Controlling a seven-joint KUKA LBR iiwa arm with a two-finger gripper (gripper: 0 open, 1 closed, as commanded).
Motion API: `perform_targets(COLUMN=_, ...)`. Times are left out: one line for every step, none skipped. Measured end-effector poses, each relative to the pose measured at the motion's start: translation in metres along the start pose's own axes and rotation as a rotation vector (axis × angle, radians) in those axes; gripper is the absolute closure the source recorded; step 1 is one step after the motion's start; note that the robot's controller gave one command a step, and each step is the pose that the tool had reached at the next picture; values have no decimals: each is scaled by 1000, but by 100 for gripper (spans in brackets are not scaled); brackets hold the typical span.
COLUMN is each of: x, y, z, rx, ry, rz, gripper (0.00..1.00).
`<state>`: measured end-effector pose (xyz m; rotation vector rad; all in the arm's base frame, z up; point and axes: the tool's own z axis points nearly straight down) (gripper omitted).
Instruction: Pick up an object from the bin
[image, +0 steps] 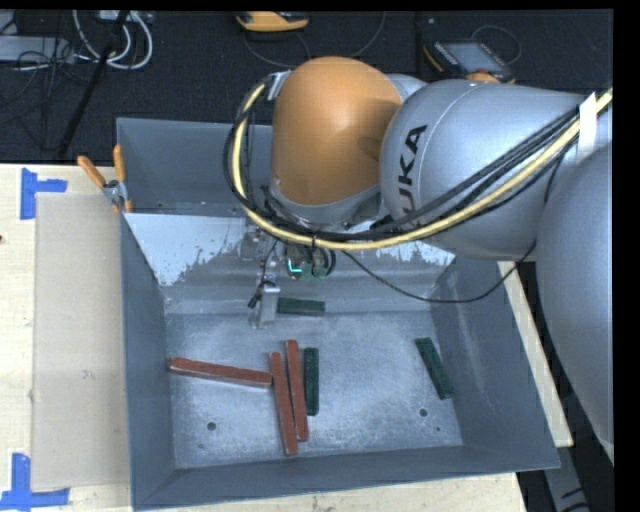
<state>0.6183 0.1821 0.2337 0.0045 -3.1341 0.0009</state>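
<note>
My gripper (264, 303) hangs below the arm's wrist, over the far part of the bin floor near the back wall. A short dark green bar (302, 307) lies flat just to its right, close beside it; I cannot tell whether they touch. Nearer the front, two reddish-brown sticks (290, 398) lie side by side, almost upright in the view. A dark green stick (311, 381) lies along their right side. A third reddish-brown stick (220, 373) lies crosswise to the left, and its right end meets the pair.
Another dark green stick (434, 367) lies alone on the right of the bin floor, near the right wall. The arm and its orange cover hide much of the back wall. Bare floor shows at the front left and front right.
</note>
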Motion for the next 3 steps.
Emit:
perform_targets(x=35, y=17, z=164, rx=2, ry=1, rz=-161, gripper=0)
perform_targets(x=33, y=17, z=159, rx=0, ry=-7, rz=-156, gripper=100)
perform_targets(x=35, y=7, z=14, rx=-1, ry=-17, rz=-199, gripper=100)
